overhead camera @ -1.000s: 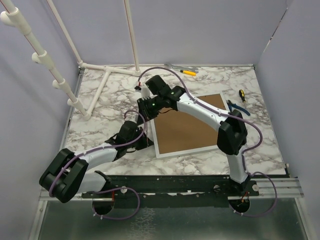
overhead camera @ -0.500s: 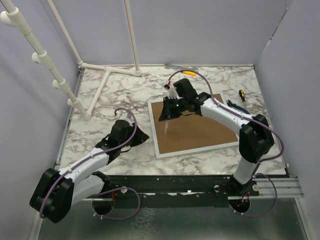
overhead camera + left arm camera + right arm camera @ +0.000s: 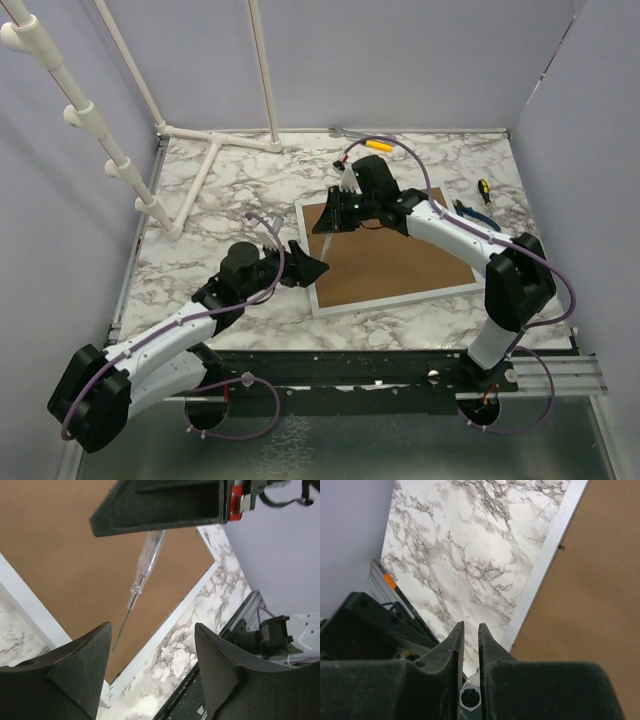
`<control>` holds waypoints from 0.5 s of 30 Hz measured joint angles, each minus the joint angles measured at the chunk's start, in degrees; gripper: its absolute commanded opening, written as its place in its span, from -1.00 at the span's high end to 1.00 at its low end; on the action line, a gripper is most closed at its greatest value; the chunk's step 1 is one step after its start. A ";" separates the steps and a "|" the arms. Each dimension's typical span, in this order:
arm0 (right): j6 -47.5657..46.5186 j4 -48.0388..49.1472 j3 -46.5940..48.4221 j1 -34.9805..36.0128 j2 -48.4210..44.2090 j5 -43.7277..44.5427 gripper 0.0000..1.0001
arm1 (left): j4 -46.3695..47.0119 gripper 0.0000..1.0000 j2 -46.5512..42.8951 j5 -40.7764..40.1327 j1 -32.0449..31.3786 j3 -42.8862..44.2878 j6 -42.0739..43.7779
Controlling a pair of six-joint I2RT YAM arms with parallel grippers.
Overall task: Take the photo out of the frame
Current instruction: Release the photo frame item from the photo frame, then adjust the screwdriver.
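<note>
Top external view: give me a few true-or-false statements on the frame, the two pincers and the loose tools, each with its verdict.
1. The frame lies with its brown back facing up. True.
2. The right pincer is empty. False: it is shut on a clear-handled screwdriver, which points down toward the frame's back.
3. The left pincer is open and holds nothing. True.
4. The blue pliers lie on top of the frame's back. False: they lie on the marble table, beside the frame.
5. A yellow-handled screwdriver lies near the table's far edge. True.
</note>
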 measured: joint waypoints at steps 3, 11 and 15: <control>1.25 0.90 -0.09 0.00 -0.26 -0.81 0.99 | 0.79 -0.18 3.56 -0.09 -2.01 1.31 1.90; 2.38 1.51 -0.68 -0.20 -1.90 -2.08 0.99 | 1.49 0.50 9.53 -2.93 -4.66 3.67 5.38; 2.38 1.53 -1.75 -0.20 -3.56 -2.12 0.99 | 0.66 0.42 9.88 -5.44 -4.66 3.72 6.29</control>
